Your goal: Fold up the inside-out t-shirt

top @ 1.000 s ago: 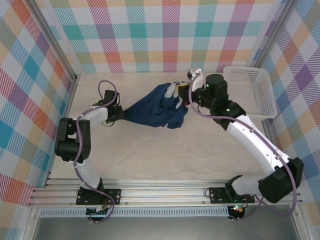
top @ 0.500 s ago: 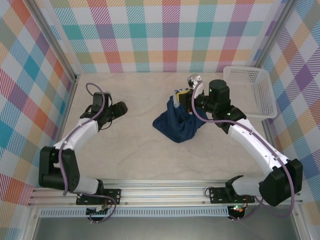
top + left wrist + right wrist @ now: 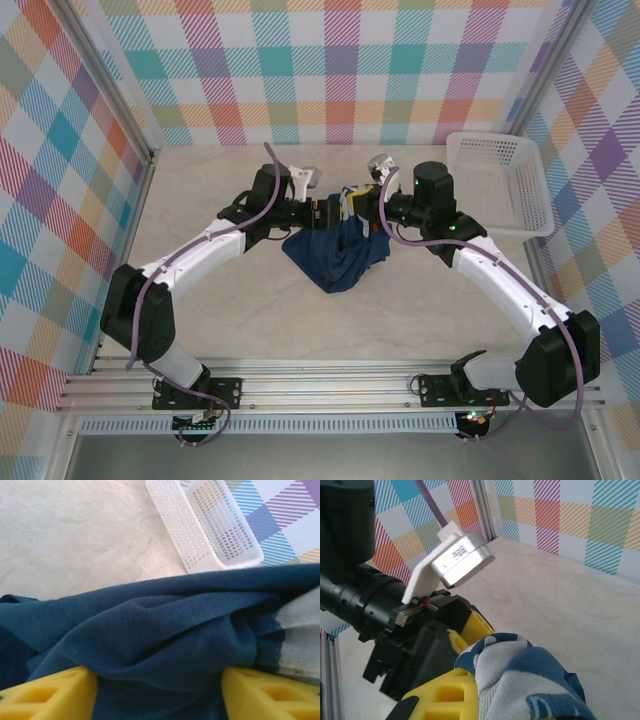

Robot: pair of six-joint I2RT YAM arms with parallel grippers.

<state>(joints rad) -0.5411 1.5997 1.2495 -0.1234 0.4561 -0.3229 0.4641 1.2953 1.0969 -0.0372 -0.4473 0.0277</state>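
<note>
The limp, light inside-out t-shirt sags bunched at the middle of the bench, likely best taken at a hem; at its far top the right end effector clamps it, the left end effector straddling a fold, jaws apart.

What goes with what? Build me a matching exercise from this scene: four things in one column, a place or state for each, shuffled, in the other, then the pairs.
Things:
1. t-shirt
2. basket
3. left gripper
4. right gripper

Places and states:
A. shut on the t-shirt
B. white, at the far right of the table
C. dark blue, bunched between the two grippers
D. jaws apart, with t-shirt fabric between them

Pairs: 1-C, 2-B, 3-D, 4-A
</note>
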